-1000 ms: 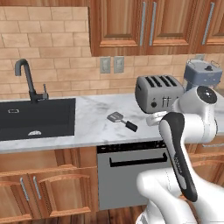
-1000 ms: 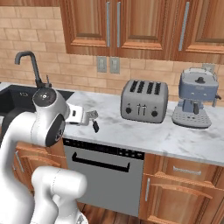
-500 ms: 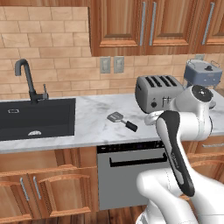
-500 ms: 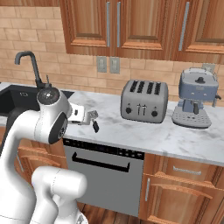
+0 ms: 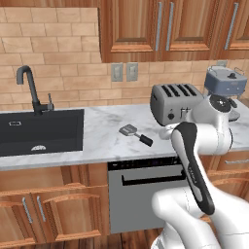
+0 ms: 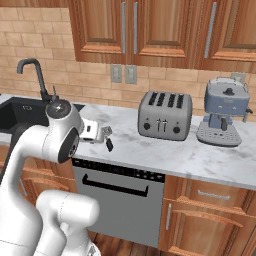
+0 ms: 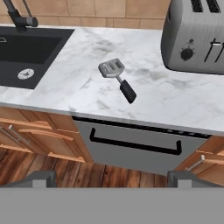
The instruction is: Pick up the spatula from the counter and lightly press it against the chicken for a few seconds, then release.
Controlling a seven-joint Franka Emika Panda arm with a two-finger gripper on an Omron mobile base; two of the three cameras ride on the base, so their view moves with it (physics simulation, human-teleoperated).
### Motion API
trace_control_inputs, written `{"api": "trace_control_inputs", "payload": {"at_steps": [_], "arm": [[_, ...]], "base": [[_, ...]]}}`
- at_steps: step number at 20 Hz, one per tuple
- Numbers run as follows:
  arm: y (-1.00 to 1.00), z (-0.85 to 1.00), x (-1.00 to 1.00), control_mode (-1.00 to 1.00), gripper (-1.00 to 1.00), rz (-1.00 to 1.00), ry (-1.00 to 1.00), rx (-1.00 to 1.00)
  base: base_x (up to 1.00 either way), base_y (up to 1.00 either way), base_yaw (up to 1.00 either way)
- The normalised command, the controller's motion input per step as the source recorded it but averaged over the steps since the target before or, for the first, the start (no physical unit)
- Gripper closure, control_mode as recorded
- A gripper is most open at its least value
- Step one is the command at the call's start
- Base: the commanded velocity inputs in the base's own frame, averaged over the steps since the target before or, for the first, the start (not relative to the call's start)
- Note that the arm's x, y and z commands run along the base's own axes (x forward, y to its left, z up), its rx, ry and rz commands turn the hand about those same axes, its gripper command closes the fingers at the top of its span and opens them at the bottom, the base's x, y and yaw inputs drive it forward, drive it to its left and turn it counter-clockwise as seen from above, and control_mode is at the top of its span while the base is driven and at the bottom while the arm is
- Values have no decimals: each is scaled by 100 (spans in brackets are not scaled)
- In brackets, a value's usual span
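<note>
The spatula (image 7: 117, 78) lies flat on the marble counter (image 7: 83, 94), its slotted grey head toward the wall and its black handle toward the counter's front edge. It also appears left of the toaster in the left base view (image 5: 135, 135) and beside my white hand in the right base view (image 6: 109, 144). My gripper (image 7: 111, 178) hangs high above and in front of the counter, well away from the spatula. It is open wide, with nothing between its fingertips (image 7: 43, 177).
A silver toaster (image 5: 175, 102) stands right of the spatula, with a blue coffee machine (image 6: 225, 117) further right. The black sink (image 5: 39, 130) with its faucet (image 5: 29, 87) sits to the left. A dishwasher front (image 7: 135, 146) and wooden cabinets lie below the counter.
The arm's wrist has shifted a little above the counter's front. The spatula has not moved and the gripper has stayed open.
</note>
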Motion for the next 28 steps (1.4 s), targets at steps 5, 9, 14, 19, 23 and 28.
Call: {"api": "trace_control_inputs", "payload": {"at_steps": [5, 9, 14, 19, 23, 28], "arm": [[1, -20, 6, -100, -100, 0, 0, 0], [6, -17, 15, -100, -100, 0, 0, 0], [2, -9, 17, -100, -100, 0, 0, 0], [0, -8, 18, -100, -100, 0, 0, 0], [0, -9, 17, -100, -100, 0, 1, 0], [0, -9, 15, -100, -100, 0, 2, 0]], "base": [[0, 0, 0], [0, 0, 0], [0, 0, 0], [0, 0, 0], [0, 0, 0], [0, 0, 0]]}}
